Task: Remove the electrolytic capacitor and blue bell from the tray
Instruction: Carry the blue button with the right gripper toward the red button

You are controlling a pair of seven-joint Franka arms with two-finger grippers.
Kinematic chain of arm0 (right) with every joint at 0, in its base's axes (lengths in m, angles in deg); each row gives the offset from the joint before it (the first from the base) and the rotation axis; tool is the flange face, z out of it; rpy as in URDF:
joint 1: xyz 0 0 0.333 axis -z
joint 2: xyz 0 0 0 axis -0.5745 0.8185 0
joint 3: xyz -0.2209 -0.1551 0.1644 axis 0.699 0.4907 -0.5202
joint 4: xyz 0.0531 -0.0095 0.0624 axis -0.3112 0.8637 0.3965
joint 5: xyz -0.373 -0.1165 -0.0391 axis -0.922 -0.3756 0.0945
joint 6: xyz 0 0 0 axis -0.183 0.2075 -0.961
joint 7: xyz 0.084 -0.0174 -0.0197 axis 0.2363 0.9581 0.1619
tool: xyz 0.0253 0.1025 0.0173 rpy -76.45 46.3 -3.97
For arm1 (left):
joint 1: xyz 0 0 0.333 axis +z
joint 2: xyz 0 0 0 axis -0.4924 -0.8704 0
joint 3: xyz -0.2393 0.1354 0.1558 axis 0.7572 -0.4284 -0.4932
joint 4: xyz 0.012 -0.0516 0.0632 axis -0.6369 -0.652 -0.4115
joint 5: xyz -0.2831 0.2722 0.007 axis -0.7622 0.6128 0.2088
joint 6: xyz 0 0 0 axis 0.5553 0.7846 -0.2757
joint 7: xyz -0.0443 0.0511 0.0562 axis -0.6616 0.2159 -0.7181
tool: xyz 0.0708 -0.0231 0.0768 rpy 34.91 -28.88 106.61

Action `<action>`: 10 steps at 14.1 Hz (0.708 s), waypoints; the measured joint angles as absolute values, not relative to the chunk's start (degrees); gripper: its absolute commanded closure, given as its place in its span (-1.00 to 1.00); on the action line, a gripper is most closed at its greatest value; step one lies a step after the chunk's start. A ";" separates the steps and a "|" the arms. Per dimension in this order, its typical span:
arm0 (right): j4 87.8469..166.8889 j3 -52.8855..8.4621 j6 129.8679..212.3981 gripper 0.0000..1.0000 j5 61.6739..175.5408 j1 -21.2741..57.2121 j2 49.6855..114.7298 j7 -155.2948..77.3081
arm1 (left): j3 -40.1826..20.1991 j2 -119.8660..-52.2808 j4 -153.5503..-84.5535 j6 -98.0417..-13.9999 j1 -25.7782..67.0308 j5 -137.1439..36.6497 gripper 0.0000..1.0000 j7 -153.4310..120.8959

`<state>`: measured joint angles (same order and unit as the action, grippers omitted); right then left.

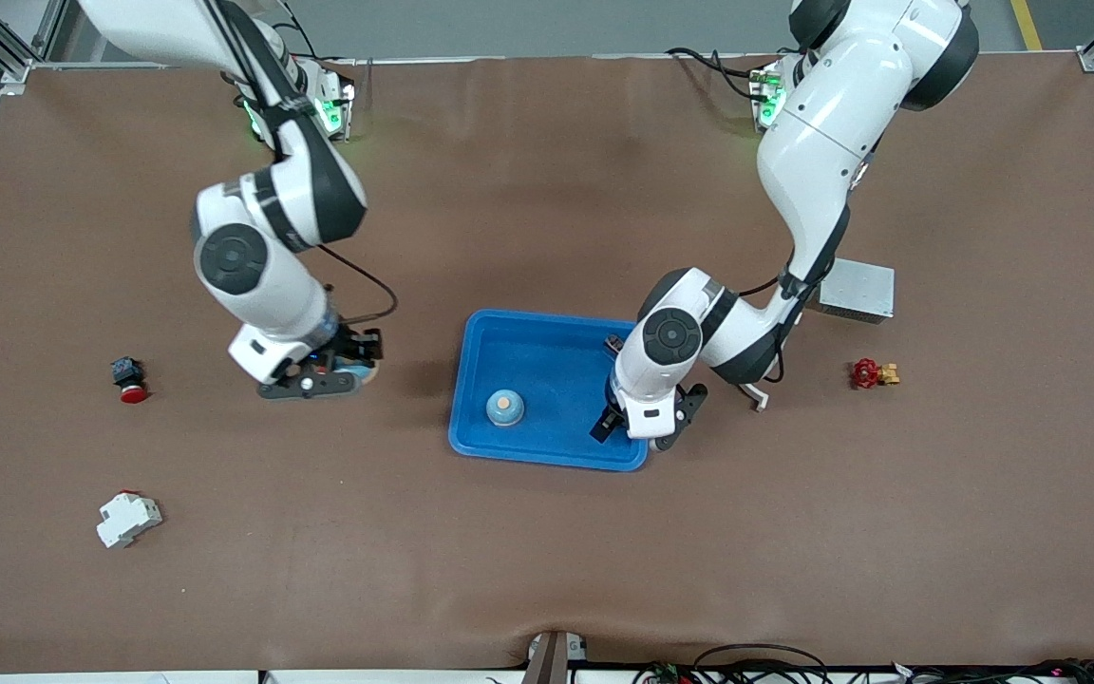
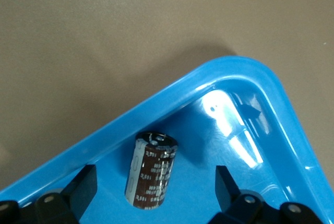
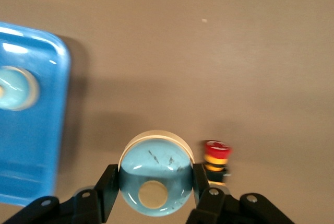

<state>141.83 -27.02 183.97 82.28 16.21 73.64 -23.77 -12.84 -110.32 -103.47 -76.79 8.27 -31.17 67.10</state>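
Dark cylindrical capacitor with a silver top [image 2: 151,171]: 1, lying on its side on the floor of the blue rectangular plastic tray [image 1: 528,351], in the tray corner toward the left arm's end of the surface and nearer the front camera. Left gripper [image 2: 155,192] low over that corner; jaws spread wide w/ a finger on either side of the capacitor, neither touching it, nothing held.

Pale-blue dome-shaped bells w/ a tan button on top: 2. Bell no. 1 [image 3: 155,181] sits between the fingers of the right gripper [image 1: 333,372], jaws closed against its sides; it hangs well above the brown surface [image 1: 547,551]. This gripper is beside the tray, toward the right arm's end. Bell no. 2 [image 1: 504,408] stands upright in the tray, near the edge nearer the front camera, apart from the capacitor.

Other items, all on the bare surface, 1 each:
- red-capped black push button [image 1: 128,377], toward the right arm's end, near the right gripper;
- white plastic rail-mount breaker [image 1: 127,519], same end, nearer the front camera than the button;
- red-handled brass valve [image 1: 874,373], toward the left arm's end;
- grey metal box [image 1: 857,290], same end, farther from the front camera than the valve.
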 measured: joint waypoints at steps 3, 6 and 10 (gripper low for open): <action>149.15 -27.02 190.94 1.00 82.31 22.87 71.71 -35.17 | -12.94 -110.33 -103.39 -76.93 8.30 -31.17 0.33 67.16; 152.22 -27.03 193.79 1.00 82.33 28.45 71.87 -43.54 | -12.95 -110.34 -103.29 -76.97 8.30 -31.17 1.00 67.18; 152.82 -27.08 194.57 1.00 82.34 33.28 73.97 -50.78 | -13.14 -110.34 -103.07 -77.04 8.30 -31.17 1.00 67.19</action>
<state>152.82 -27.08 194.57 82.34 33.28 73.97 -50.78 -13.14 -110.34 -103.07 -77.04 8.30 -31.17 67.19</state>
